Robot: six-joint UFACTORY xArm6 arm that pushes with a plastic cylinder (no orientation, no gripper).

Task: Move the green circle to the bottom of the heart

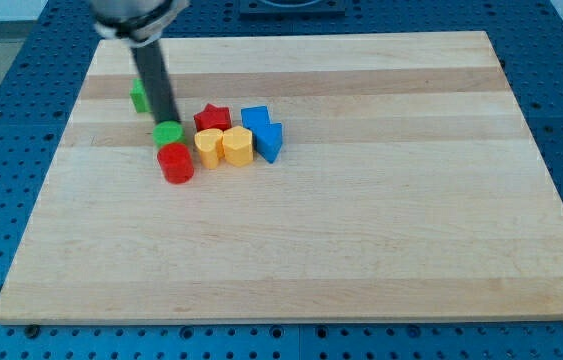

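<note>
The green circle (168,132) lies left of the middle of the wooden board (361,230). My tip (166,121) is at its top edge, touching it or nearly so. A red circle (175,163) sits right below the green circle, touching it. Two yellow blocks stand side by side to the right; the left one (208,147) is close to the red circle. The left one looks like the heart, though the shapes are hard to tell apart.
A red star (212,118) sits above the yellow blocks. Two blue blocks (254,118) (269,141) lie to their right. Another green block (140,96) is partly hidden behind the rod, toward the view's top left.
</note>
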